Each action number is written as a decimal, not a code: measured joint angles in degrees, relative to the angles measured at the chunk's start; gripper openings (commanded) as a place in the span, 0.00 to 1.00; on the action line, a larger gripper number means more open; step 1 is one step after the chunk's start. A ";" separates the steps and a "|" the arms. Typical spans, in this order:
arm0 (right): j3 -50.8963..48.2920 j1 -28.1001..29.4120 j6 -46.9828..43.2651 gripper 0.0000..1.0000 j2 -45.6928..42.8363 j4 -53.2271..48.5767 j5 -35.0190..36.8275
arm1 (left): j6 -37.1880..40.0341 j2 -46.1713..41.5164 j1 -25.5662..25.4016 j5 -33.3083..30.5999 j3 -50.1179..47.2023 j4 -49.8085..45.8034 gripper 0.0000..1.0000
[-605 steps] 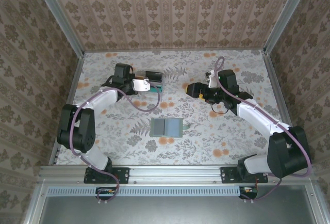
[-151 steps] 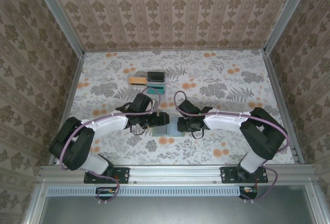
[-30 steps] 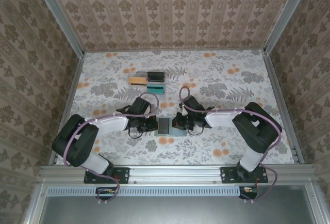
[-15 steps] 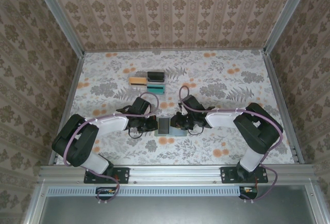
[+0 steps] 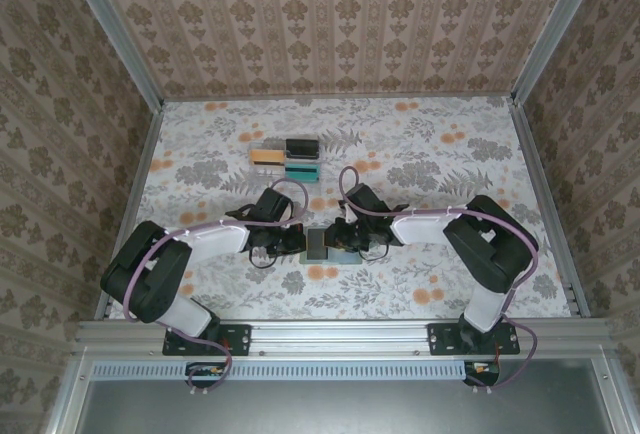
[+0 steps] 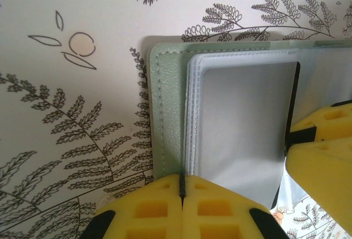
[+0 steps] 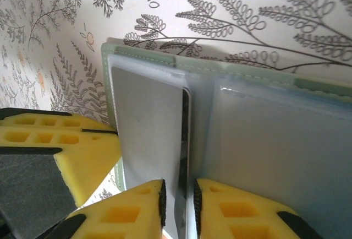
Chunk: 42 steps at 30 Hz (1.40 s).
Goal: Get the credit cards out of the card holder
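Observation:
The card holder lies open on the table between my two grippers. In the left wrist view its sage-green cover shows beside clear sleeves, and it also shows in the right wrist view. A grey-faced credit card with a dark edge stands up from the left half. My left gripper is shut, its tips pressing on the holder's left half. My right gripper is open by a narrow gap, with the card's dark edge between its fingers.
Three small flat pieces lie at the back of the table: a tan-orange one, a dark one and a teal one. Patterned walls close in the table on three sides. My left gripper's yellow fingers show beside the card.
My right gripper's jaws have closed to a narrow gap and the arm has shifted a little to the left. The left arm has moved down to the card holder, which has stayed roughly in place.

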 measured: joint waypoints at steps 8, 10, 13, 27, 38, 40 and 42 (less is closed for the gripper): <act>0.37 0.22 -0.15 0.05 0.68 -0.61 0.26 | 0.02 0.00 0.00 0.00 0.02 0.00 0.00; 0.37 0.17 -0.20 0.02 0.68 -0.85 0.42 | 0.00 0.00 0.00 0.00 0.02 0.00 0.00; 0.35 0.15 -0.15 0.00 0.66 -0.85 0.46 | 0.02 0.00 0.00 -0.02 0.02 -0.02 0.00; -3.26 -2.23 -0.20 0.00 -2.91 -0.20 0.00 | 0.02 0.13 -0.04 0.09 0.07 0.09 0.00; -3.58 -2.32 0.24 0.28 -2.08 2.60 -1.27 | 0.00 0.22 -0.02 0.26 0.09 0.11 0.00; -3.58 -2.32 0.33 0.27 -1.68 3.30 -1.66 | 0.00 0.22 -0.04 0.26 0.11 0.11 0.00; -3.56 -2.32 0.33 0.22 -1.46 3.58 -1.81 | 0.02 0.22 -0.04 0.26 0.11 0.11 0.00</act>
